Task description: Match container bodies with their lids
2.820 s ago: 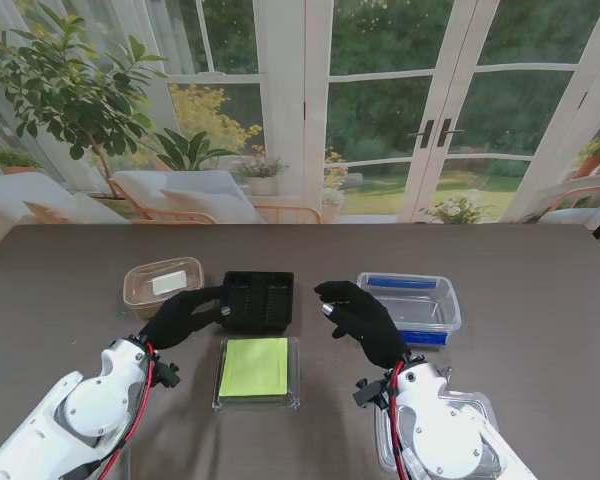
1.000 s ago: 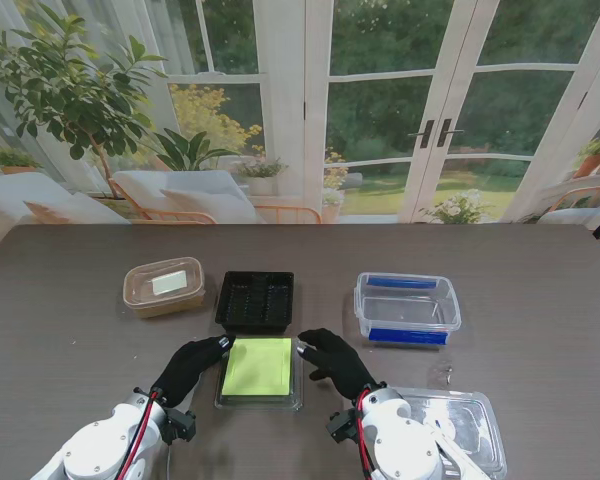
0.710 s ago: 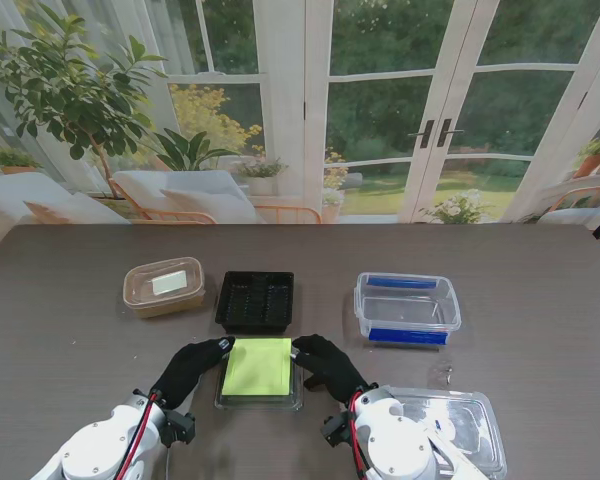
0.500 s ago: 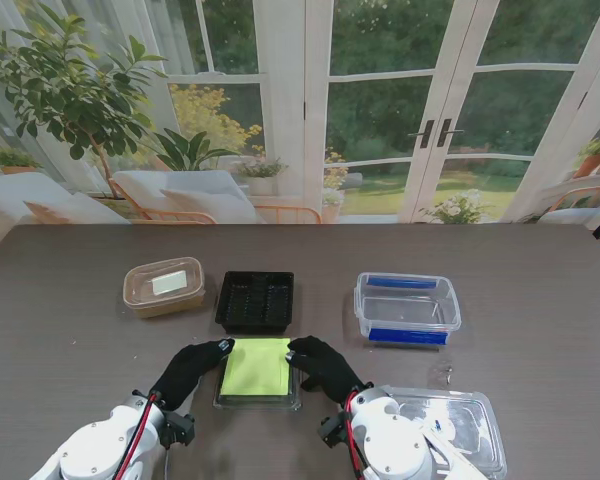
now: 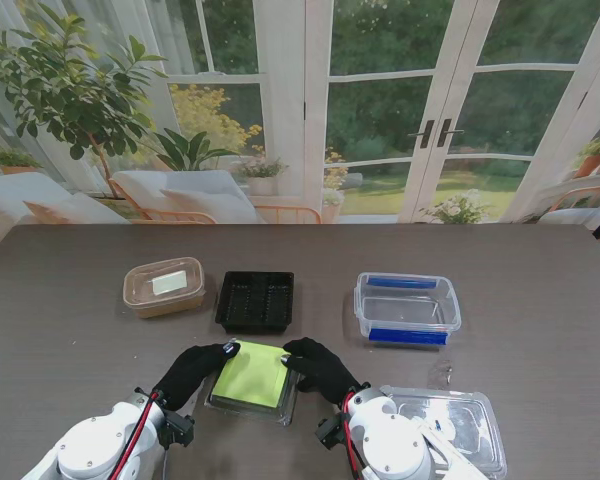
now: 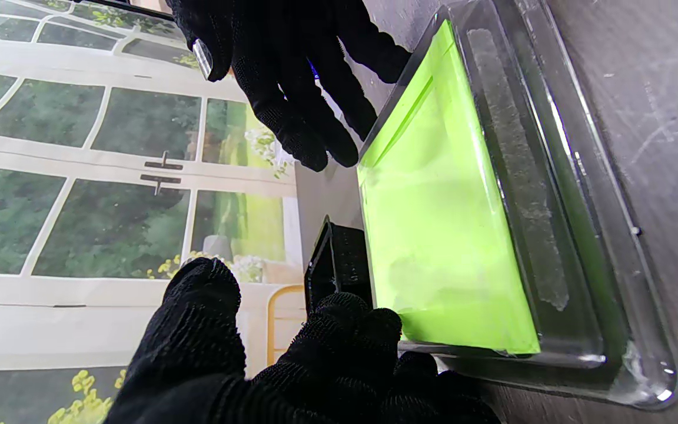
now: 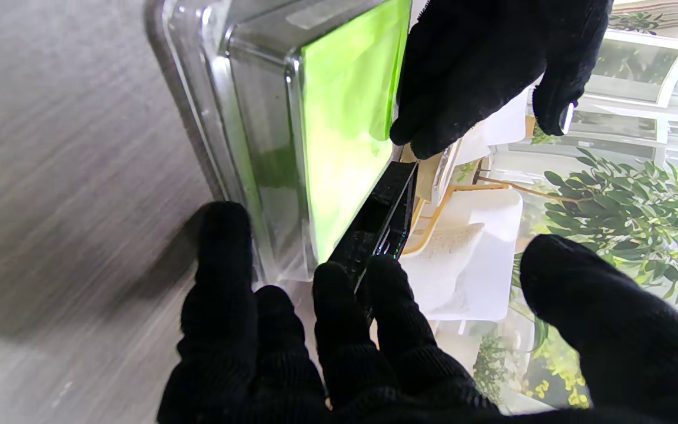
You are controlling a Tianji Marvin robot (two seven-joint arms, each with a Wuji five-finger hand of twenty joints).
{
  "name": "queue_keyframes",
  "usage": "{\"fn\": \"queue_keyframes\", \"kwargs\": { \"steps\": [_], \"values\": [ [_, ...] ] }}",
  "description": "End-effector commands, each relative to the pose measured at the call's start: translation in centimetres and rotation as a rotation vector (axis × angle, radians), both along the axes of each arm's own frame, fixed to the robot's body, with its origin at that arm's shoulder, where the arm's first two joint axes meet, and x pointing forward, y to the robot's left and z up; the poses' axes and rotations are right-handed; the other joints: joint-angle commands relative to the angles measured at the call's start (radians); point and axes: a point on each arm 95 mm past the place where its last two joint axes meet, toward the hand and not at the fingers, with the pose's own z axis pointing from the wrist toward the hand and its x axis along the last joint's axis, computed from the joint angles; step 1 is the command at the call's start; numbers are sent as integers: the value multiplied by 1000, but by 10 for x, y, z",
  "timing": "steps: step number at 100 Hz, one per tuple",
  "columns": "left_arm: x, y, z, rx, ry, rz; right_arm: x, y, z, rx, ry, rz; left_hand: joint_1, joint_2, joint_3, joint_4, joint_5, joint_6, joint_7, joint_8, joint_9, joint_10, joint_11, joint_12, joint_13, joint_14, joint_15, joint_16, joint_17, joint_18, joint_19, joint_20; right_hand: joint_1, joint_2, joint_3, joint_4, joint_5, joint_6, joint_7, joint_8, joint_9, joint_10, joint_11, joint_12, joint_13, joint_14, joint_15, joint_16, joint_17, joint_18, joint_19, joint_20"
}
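One pair finished, the brown container with its clear lid; black ribbed plastic tray point(image 5: 255, 300) stands uncovered; clear tub with blue clips point(image 5: 408, 307) sits apart from its clear lid point(image 5: 450, 425). Left hand point(image 5: 193, 368) and right hand point(image 5: 320, 367) clamp the clear plastic lid with lime-green label point(image 5: 250, 379) between them. Versus half a second ago, it is tilted, far edge raised off the table.
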Motion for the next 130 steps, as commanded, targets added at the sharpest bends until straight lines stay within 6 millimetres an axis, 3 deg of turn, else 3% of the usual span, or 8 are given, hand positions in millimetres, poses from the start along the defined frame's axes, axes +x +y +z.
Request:
{"fn": "queue_keyframes", "kwargs": {
  "steps": [1,42,69,130],
  "values": [
    [-17,-10,-16,-13,68,-43,-9,8,-7,10,33,30,-16,41,-25,26,-8,53,-8,-4,-1,85,4,-9,28,127,57,9,61,211,82,16,-33,21,-29,-9,-41,4,8,-7,-26,9,0,-5,-33,-12,-6,-12,-464,27,-166,4],
    [-30,-15,-12,-33,88,-55,-15,12,-5,42,67,27,-12,44,-25,26,-21,63,-12,-6,-20,99,7,-18,21,121,55,7,53,203,81,12,-14,23,-30,-13,-44,8,10,-6,-39,14,10,0,-37,-17,-5,-13,-472,18,-170,22],
    [-37,-18,-6,-76,59,-29,-21,16,-5,80,86,23,-7,46,-24,26,-27,38,-13,-7,-17,60,15,-9,11,100,57,11,33,179,82,18,3,13,-18,-16,-33,11,14,-5,-35,19,23,5,-22,-16,-2,-12,-469,20,-171,34],
    [-41,-15,0,-129,-4,-10,-30,21,2,171,91,19,-6,49,-26,26,-20,32,-10,-6,2,54,6,12,23,101,62,21,35,180,95,40,13,6,-6,-23,-17,10,11,-4,-25,21,32,9,-7,-18,-2,-9,-466,15,-177,51]
  ]
}}
